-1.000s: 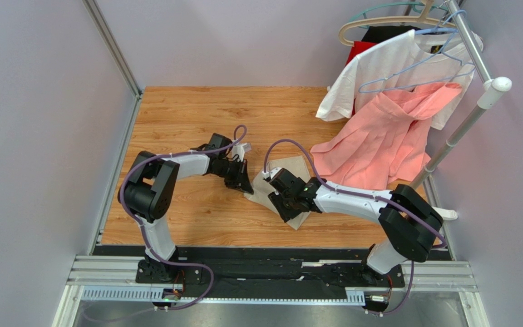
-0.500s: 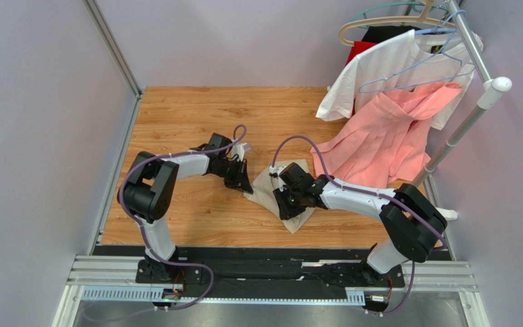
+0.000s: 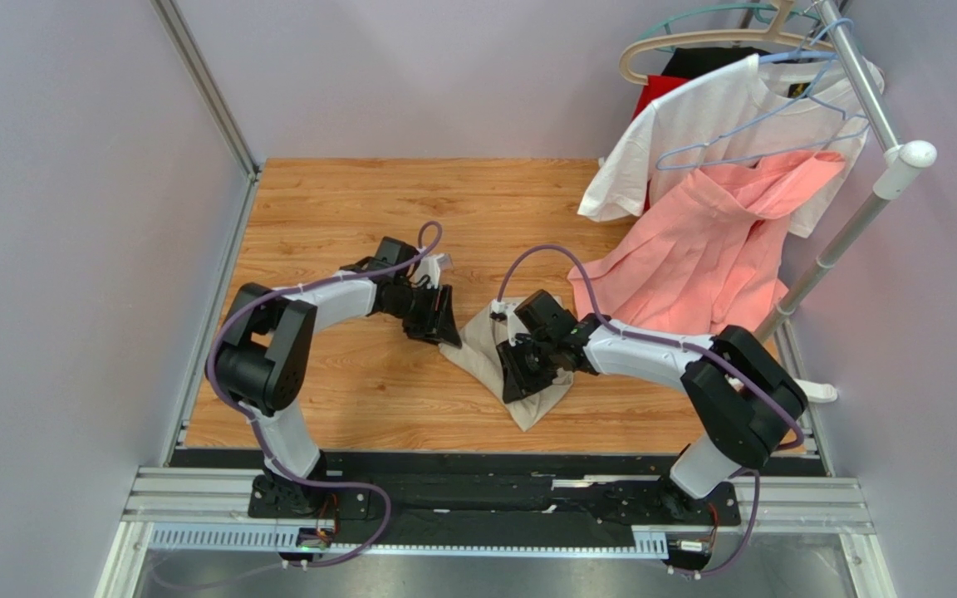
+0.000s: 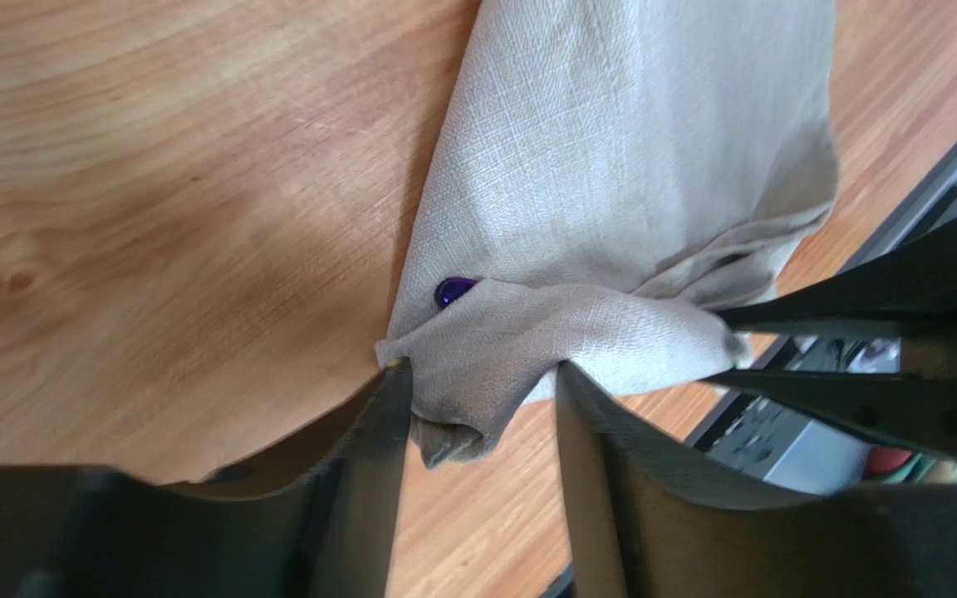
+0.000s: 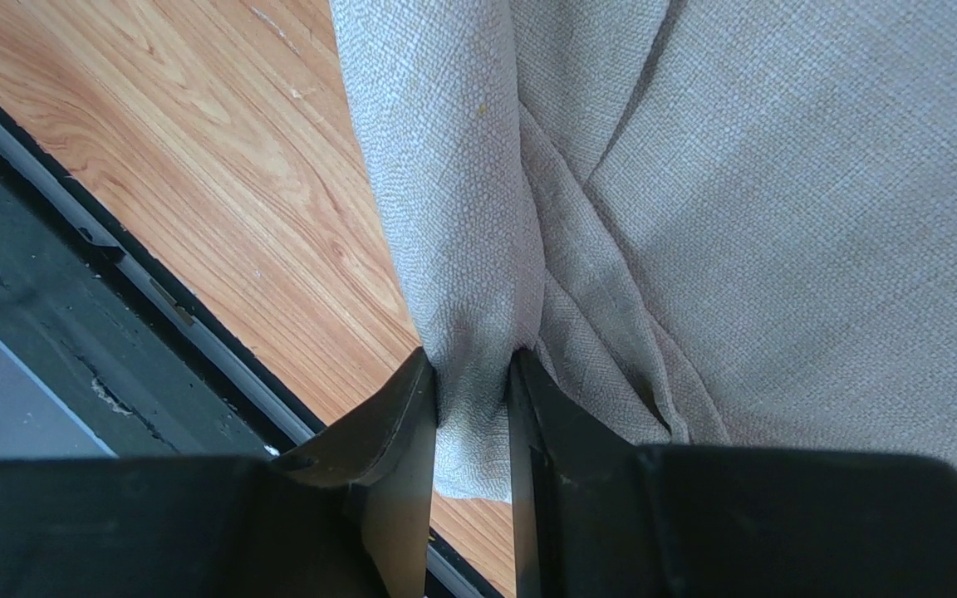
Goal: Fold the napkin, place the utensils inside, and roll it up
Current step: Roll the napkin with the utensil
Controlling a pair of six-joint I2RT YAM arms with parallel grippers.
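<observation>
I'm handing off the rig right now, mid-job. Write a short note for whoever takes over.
The left tool is open; a napkin corner sits loose between its fingers.
The right tool is shut on a rolled fold of the napkin.
The napkin lies folded on the table between the arms. The utensils are inside, with only a purple tip peeking from under the flap.
Done: the fold, and the utensils are in.
Left: the roll, which looks only partly made and loose.

napkin: plain beige cloth, folded into a narrow creased bundle; lies on the wooden table, about midway across | utensil: glossy purple tip peeking from a fold; rest hidden
</observation>
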